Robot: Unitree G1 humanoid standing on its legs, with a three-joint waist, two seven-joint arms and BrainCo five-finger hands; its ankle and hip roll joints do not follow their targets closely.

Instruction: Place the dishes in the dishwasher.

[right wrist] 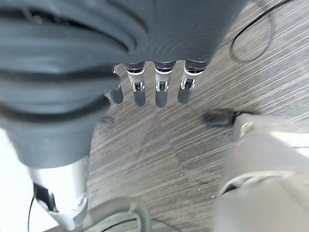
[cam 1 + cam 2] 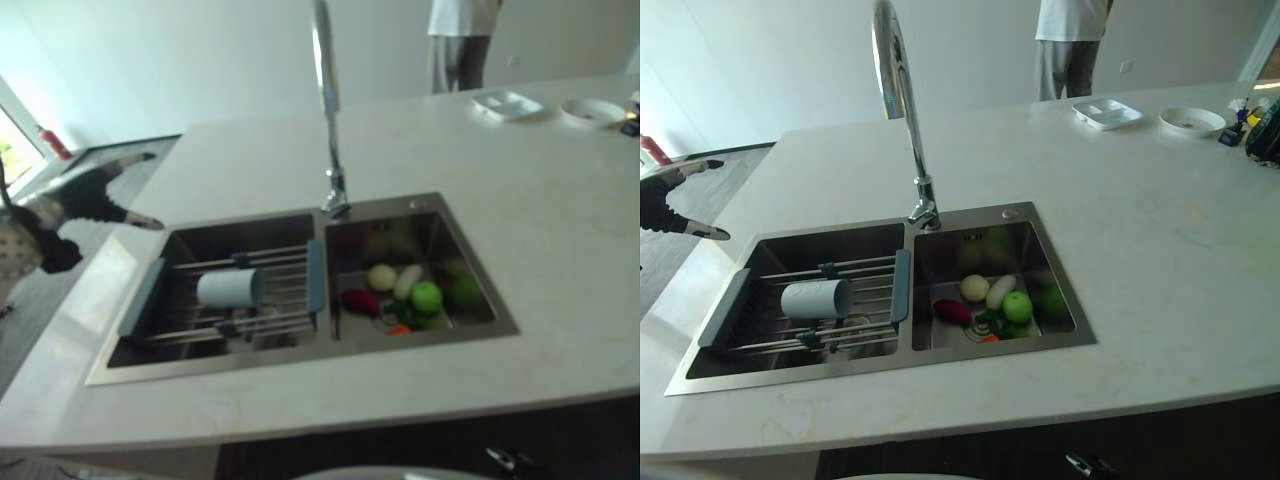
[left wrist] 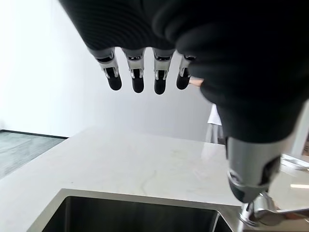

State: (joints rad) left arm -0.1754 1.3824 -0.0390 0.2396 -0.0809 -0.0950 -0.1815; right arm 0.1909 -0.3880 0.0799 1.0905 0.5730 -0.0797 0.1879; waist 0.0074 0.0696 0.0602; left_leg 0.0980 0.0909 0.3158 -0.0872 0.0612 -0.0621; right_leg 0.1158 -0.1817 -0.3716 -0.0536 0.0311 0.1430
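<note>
Starting out, we hold nothing: our left hand point(image 3: 145, 72) is held out level and our right hand point(image 1: 154, 87) hangs, both with fingers straight. A white cup point(image 2: 229, 288) lies on the sink's rack point(image 2: 290, 270); two dishes point(image 2: 540, 106) sit at the surface's far right corner. Next comes reaching for the cup.

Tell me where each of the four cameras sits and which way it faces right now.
Left eye view: on the head, looking down at the double sink, faucet and white cup on the rack.
Right eye view: beside it, same scene; left hand at the counter's left edge.
Left wrist view: along the left hand, open, toward the counter and wall.
Right wrist view: along the right hand, open, down at the floor.
Shared: both eyes show sink, cup, fruit; the left wrist shares the sink.
</note>
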